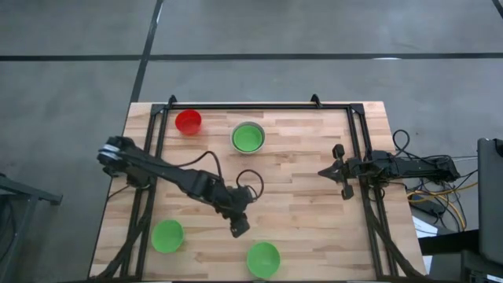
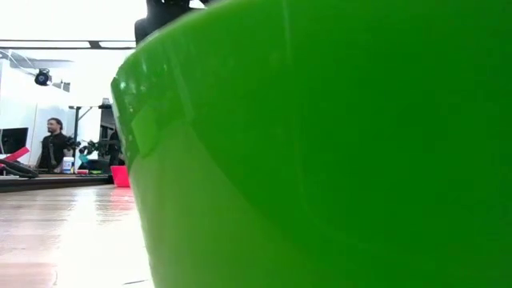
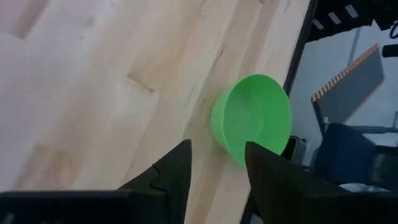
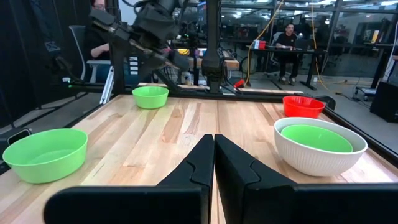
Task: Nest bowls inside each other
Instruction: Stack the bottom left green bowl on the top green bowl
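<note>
Two bright green bowls stand on the wooden table near its near edge, one (image 1: pixel 167 236) toward the left and one (image 1: pixel 263 258) toward the middle. A red bowl (image 1: pixel 188 121) and a white bowl (image 1: pixel 247 137) with a green bowl (image 4: pixel 316 137) nested inside it stand near the far edge. My left gripper (image 1: pixel 240 229) hovers open, slanting down, just short of the middle green bowl (image 3: pixel 252 118), with nothing between its fingers. My right gripper (image 4: pixel 214 155) rests shut at the table's right side (image 1: pixel 322 172).
A black frame (image 1: pixel 259 106) runs along the table's far, left and right sides. The near green bowl (image 2: pixel 320 144) fills most of the low view. Cables (image 1: pixel 428 189) lie beyond the right edge. People sit at desks in the room behind the table.
</note>
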Action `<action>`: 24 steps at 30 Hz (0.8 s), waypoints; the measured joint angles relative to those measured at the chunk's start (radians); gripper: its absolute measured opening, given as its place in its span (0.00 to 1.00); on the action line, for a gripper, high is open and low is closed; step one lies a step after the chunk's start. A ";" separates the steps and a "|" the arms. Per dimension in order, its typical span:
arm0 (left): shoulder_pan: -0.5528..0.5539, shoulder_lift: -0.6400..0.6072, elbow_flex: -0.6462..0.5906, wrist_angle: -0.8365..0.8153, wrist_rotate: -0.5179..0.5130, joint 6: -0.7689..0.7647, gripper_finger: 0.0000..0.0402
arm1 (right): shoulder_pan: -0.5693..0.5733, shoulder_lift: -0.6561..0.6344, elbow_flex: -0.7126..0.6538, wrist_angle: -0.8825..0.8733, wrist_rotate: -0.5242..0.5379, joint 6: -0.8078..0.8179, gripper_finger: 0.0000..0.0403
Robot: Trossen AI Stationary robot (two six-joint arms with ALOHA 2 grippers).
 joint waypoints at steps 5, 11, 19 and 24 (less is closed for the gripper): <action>-0.025 0.034 0.000 0.040 -0.001 -0.059 0.39 | 0.000 0.000 0.000 0.000 0.000 0.000 0.02; -0.049 0.079 0.001 0.100 -0.001 -0.090 0.39 | 0.000 0.000 0.000 0.000 0.000 0.000 0.02; -0.060 0.132 0.010 0.139 -0.002 -0.107 0.39 | 0.000 0.000 0.000 0.000 0.000 0.000 0.02; -0.063 0.153 0.010 0.146 -0.001 -0.120 0.39 | 0.000 0.000 0.000 0.000 0.000 0.000 0.02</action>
